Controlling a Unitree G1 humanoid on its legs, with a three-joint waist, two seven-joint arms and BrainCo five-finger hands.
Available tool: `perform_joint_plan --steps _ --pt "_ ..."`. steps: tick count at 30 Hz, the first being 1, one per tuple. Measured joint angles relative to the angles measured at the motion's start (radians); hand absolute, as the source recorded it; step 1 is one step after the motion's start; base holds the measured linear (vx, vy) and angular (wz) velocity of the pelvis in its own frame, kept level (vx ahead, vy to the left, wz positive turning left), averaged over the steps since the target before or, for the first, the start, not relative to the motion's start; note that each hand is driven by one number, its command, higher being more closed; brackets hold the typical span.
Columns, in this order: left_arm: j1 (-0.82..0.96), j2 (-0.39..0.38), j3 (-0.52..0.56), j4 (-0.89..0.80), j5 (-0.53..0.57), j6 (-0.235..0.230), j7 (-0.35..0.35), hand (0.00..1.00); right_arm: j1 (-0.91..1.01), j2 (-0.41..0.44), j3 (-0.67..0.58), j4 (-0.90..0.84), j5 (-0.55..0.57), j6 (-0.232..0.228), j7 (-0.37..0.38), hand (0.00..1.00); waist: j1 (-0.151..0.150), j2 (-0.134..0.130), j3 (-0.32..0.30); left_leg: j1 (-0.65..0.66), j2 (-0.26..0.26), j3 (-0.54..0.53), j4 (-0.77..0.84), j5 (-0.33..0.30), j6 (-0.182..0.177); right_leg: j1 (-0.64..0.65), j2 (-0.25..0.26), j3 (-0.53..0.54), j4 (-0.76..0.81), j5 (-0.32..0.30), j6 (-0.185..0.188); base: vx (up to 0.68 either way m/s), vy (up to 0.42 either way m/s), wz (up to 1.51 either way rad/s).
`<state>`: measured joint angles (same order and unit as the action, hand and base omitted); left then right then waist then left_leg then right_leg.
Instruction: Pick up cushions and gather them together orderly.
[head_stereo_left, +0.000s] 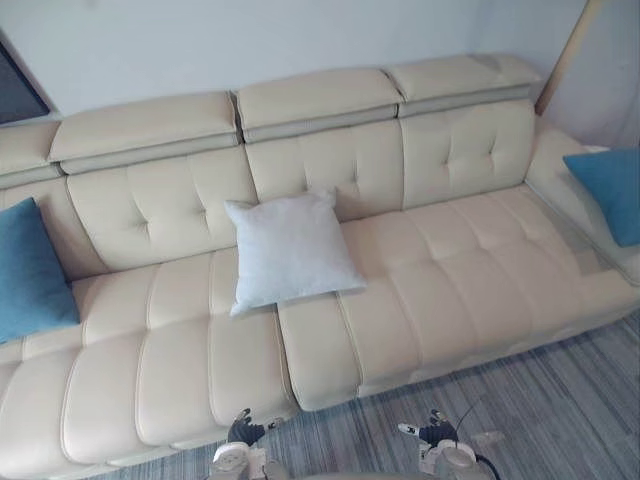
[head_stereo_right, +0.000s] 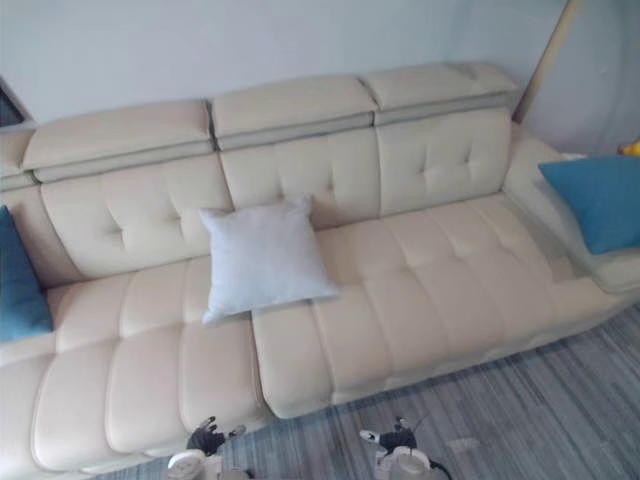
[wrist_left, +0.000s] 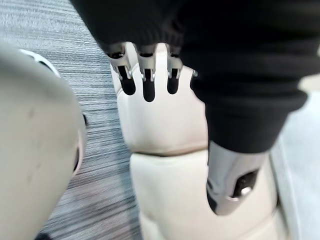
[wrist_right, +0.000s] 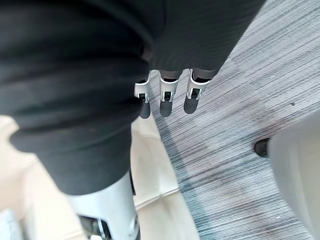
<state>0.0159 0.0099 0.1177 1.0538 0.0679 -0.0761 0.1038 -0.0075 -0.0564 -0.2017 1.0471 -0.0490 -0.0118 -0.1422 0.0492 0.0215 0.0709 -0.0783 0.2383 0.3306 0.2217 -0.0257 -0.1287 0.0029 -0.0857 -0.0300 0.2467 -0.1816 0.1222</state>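
Two hands are hanging low at the near edge of the scene, just in front of the sofa. The left hand (head_stereo_left: 240, 432) is holding nothing, its fingers (wrist_left: 144, 85) straight and slightly apart with the thumb standing off to one side. The right hand (head_stereo_left: 432, 432) is likewise empty, its fingers (wrist_right: 166, 100) straight and loosely spread. Both are hovering over the grey striped floor (head_stereo_left: 560, 400), close to the front edge of the seat.

Beyond them, the cream sofa (head_stereo_left: 450, 290) is stretching across the whole width. A pale grey cushion (head_stereo_left: 288, 250) is sitting near the middle of the seat, leaning back against the tufted backrest and tilted a little. Well apart from it, the left blue cushion (head_stereo_left: 28, 270) is propped against the backrest at the far left end, and the right blue cushion (head_stereo_left: 608, 190) is leaning at the sofa's right end. Behind the headrests, a plain pale wall (head_stereo_left: 250, 40) is closing off the view.
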Motion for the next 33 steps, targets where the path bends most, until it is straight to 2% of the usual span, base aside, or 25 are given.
perform_joint_plan --steps 1,2,3,4,5,7,9,11,13,16,19,20,22,24,25,26,27,30,32,33 --pt "0.0 0.0 0.0 -0.001 0.0 -0.001 0.0 0.0 0.003 -0.006 0.0 0.001 0.0 0.003 -0.004 0.0 -0.004 0.005 0.004 0.007 0.0 -0.017 -0.013 0.015 -0.006 -0.002 0.004 -0.006 -0.001 0.005 -0.011 -0.18 -0.1 0.07" --pt "-0.001 0.004 0.001 -0.002 0.0 -0.003 0.001 0.0 0.006 -0.011 -0.001 0.0 0.0 0.003 -0.009 0.0 -0.008 -0.007 0.013 0.009 -0.006 -0.037 -0.021 0.029 -0.007 -0.002 0.001 -0.011 -0.005 0.006 -0.018 -0.19 -0.067 -0.05" --pt "-0.004 0.009 0.002 -0.004 0.0 -0.005 0.0 0.0 0.006 -0.003 -0.003 0.0 0.0 0.003 -0.014 0.0 -0.009 -0.016 0.017 0.011 -0.015 -0.058 -0.034 0.032 -0.011 -0.007 -0.012 -0.015 -0.016 -0.004 -0.048 -0.21 -0.039 -0.22" --pt "-0.012 0.006 0.007 -0.003 0.001 -0.004 0.0 0.0 0.006 -0.006 -0.014 0.0 0.0 0.004 -0.016 0.0 -0.008 -0.017 0.026 0.006 -0.017 -0.087 -0.022 0.001 -0.008 -0.022 -0.017 -0.015 -0.021 -0.009 -0.064 -0.27 0.011 -0.34" --pt "-0.014 0.002 0.017 -0.005 0.001 -0.004 0.0 0.0 0.005 -0.006 -0.025 -0.002 0.0 0.004 -0.017 0.0 -0.008 -0.013 0.029 0.006 -0.022 -0.107 0.006 -0.032 -0.006 -0.032 -0.02 -0.005 -0.016 -0.004 -0.063 -0.25 0.093 -0.48" --pt "-0.002 -0.006 0.038 -0.006 0.0 -0.006 -0.001 0.0 0.029 0.002 -0.026 -0.01 0.0 0.004 -0.017 0.0 -0.011 -0.013 0.029 0.024 -0.058 -0.16 0.156 -0.169 -0.004 -0.044 -0.03 0.04 -0.011 0.007 -0.049 -0.18 0.161 -0.47" --pt "0.003 -0.015 0.069 -0.017 -0.002 -0.005 -0.002 0.0 0.045 0.021 -0.034 -0.013 0.009 0.004 -0.018 0.0 -0.014 -0.011 0.027 0.044 -0.072 -0.162 0.147 -0.251 0.009 -0.065 -0.026 0.077 -0.007 0.018 -0.03 -0.19 0.221 -0.54" --pt "0.019 0.002 0.098 -0.024 -0.009 -0.005 0.001 0.0 0.059 0.04 -0.03 -0.014 0.005 0.004 -0.013 0.0 -0.015 -0.039 0.002 0.045 -0.096 -0.123 0.096 -0.252 0.011 -0.076 -0.046 0.09 -0.029 0.05 -0.035 -0.09 0.165 -0.55" --pt "0.02 0.009 0.102 -0.024 -0.01 -0.005 0.001 0.0 0.074 0.054 -0.031 -0.022 0.008 0.004 -0.014 0.0 -0.017 -0.055 -0.005 0.042 -0.112 -0.115 0.086 -0.253 0.012 -0.066 -0.029 0.074 -0.051 0.066 -0.052 0.02 0.061 -0.29" --pt "0.022 0.003 0.102 -0.018 -0.01 -0.003 0.001 0.0 0.081 0.05 -0.031 -0.032 0.008 0.003 -0.013 0.0 -0.021 -0.043 -0.011 0.051 -0.117 -0.098 0.077 -0.252 0.02 -0.059 -0.027 0.096 -0.093 0.08 -0.034 0.05 0.043 -0.28" --pt "0.016 -0.007 0.139 0.008 -0.01 -0.002 0.0 0.0 0.085 0.048 -0.03 -0.037 0.009 0.004 -0.013 0.0 -0.024 -0.038 -0.029 0.068 -0.095 -0.05 0.085 -0.238 0.03 -0.092 0.017 0.161 -0.091 0.097 -0.036 0.13 0.021 -0.68" --pt "0.01 -0.009 0.143 0.018 -0.01 -0.001 0.0 0.0 0.083 0.048 -0.029 -0.044 0.01 0.004 -0.013 0.0 -0.024 -0.033 -0.028 0.068 -0.085 -0.025 0.09 -0.238 0.031 -0.109 0.031 0.184 -0.089 0.106 -0.043 0.17 0.007 -1.08" --pt "0.002 -0.017 0.146 0.025 -0.01 0.002 0.0 0.0 0.056 0.042 -0.026 -0.043 0.01 0.004 -0.013 0.0 -0.014 -0.015 -0.021 0.084 -0.054 0.048 0.082 -0.238 0.032 -0.157 0.076 0.195 -0.065 0.152 -0.085 0.14 -0.004 -1.49" --pt "-0.004 -0.037 0.17 0.025 -0.01 0.003 0.0 0.0 0.037 0.043 -0.021 -0.047 0.009 0.004 -0.011 0.0 -0.013 0.001 -0.021 0.103 -0.032 0.129 0.069 -0.235 0.036 -0.203 0.089 0.03 -0.063 0.194 -0.126 0.09 -0.03 -1.62" --pt "-0.011 -0.045 0.17 0.022 -0.01 0.004 -0.001 0.0 0.036 0.044 -0.026 -0.049 0.009 0.003 -0.009 0.0 -0.013 0.013 -0.016 0.117 -0.023 0.171 0.058 -0.234 0.036 -0.215 0.069 -0.119 -0.061 0.175 -0.169 0.08 -0.06 -1.17" --pt "-0.015 -0.048 0.168 0.019 -0.01 0.004 -0.001 0.0 0.033 0.044 -0.034 -0.05 0.009 0.004 -0.008 0.0 -0.014 0.012 -0.016 0.132 -0.027 0.2 0.048 -0.234 0.036 -0.215 0.049 -0.241 -0.044 0.136 -0.202 0.11 -0.101 -1.13" --pt "-0.018 -0.053 0.167 0.017 -0.01 0.004 -0.002 0.0 0.036 0.041 -0.05 -0.05 0.009 0.003 -0.006 0.0 -0.016 0.01 -0.017 0.164 -0.037 0.238 0.029 -0.233 0.035 -0.211 0.031 -0.32 -0.025 0.123 -0.188 0.09 -0.092 -0.94" --pt "-0.017 -0.057 0.166 0.019 -0.01 0.005 -0.005 0.0 0.038 0.031 -0.113 -0.044 0.009 -0.001 -0.005 0.0 -0.025 0.036 -0.017 0.205 -0.04 0.25 0.04 -0.222 0.021 -0.21 0.066 -0.259 -0.01 0.111 -0.179 0.08 -0.061 -0.86" --pt "-0.015 -0.06 0.171 0.019 0.001 0.008 -0.01 0.0 0.049 0.024 -0.119 -0.043 0.01 0.001 -0.006 0.0 -0.028 0.036 -0.006 0.172 0.005 0.234 0.215 -0.218 0.022 -0.197 0.076 -0.223 0.019 0.083 -0.188 0.15 -0.137 -0.56" --pt "-0.011 -0.058 0.181 0.018 0.008 0.013 -0.01 0.0 0.057 0.023 -0.118 -0.042 0.01 0.004 -0.006 0.0 -0.034 0.034 0.001 0.139 0.037 0.206 0.351 -0.196 0.059 -0.171 0.086 -0.202 0.025 0.069 -0.192 0.12 -0.141 -0.51"
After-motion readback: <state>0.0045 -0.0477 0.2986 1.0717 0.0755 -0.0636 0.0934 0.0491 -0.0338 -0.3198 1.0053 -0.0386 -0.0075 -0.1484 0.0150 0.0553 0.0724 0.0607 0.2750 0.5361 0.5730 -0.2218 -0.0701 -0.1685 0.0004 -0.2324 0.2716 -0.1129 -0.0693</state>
